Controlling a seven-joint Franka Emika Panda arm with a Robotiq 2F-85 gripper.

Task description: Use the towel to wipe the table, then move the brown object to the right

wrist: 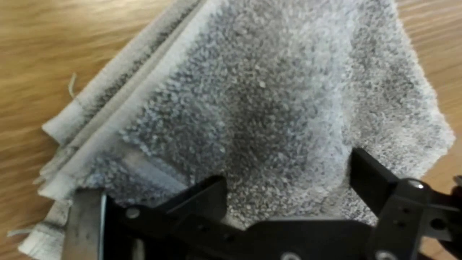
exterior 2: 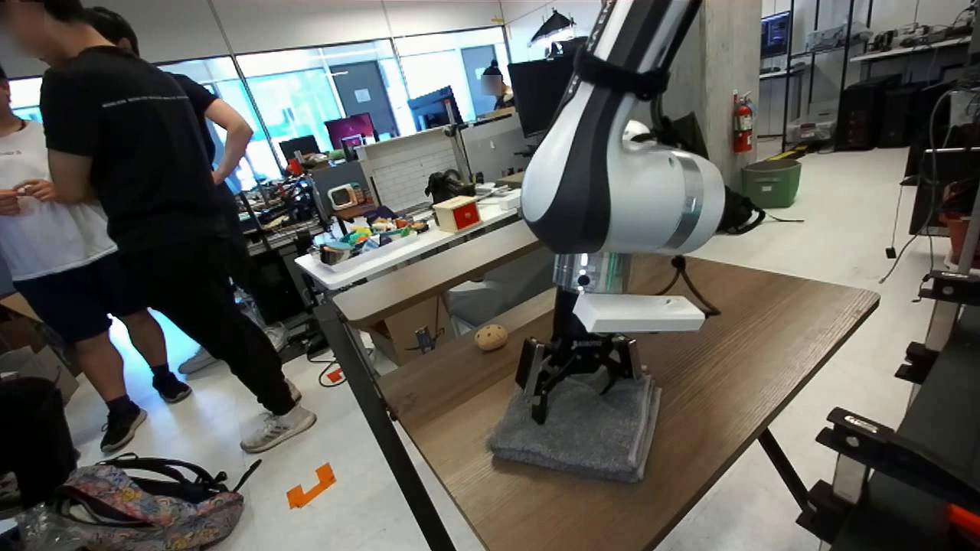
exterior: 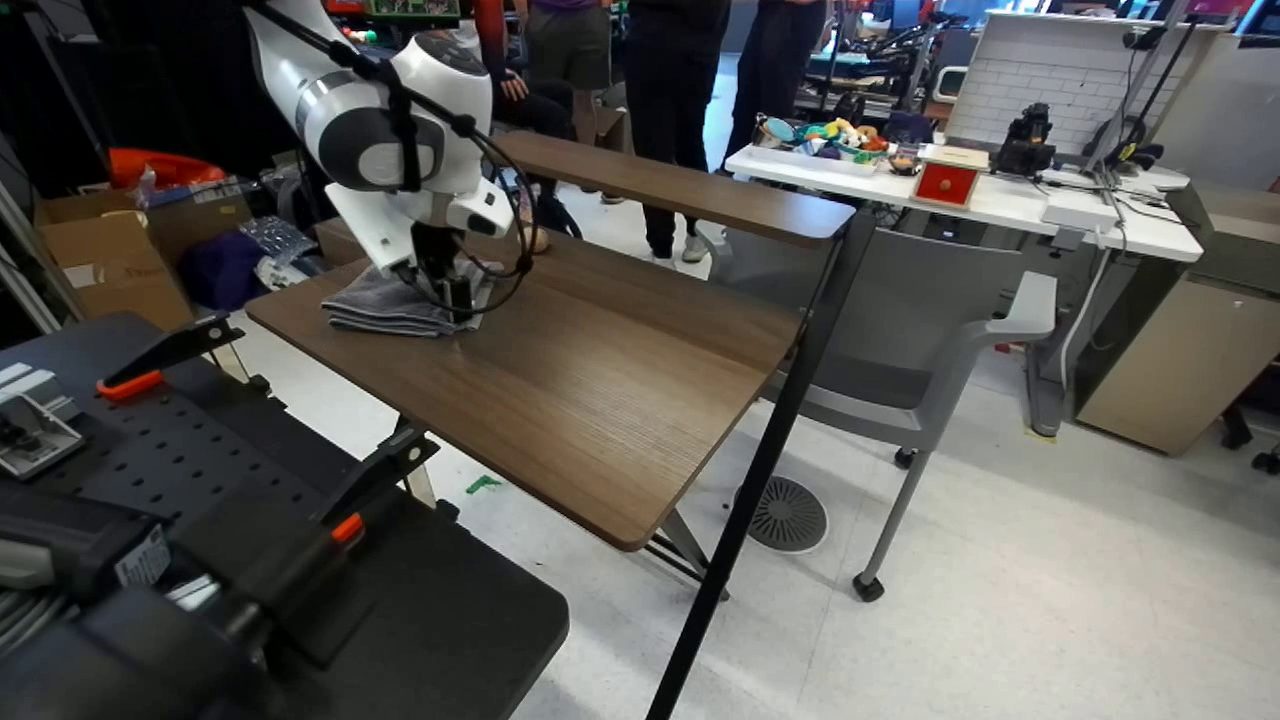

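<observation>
Both exterior views slant down from farther off, sharing the table [exterior: 600,380]; the wrist view faces the towel [wrist: 260,108] closely, gripper [wrist: 288,173] across 6 o'clock.

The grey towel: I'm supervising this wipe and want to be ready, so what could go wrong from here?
The hand is open at the towel, so closing might catch only upper layers and let the fold come apart. The brown object lies near the table's edge; being rounded, it could roll off if bumped. In an exterior view, black cables loop beside the hand and might snag.
</observation>
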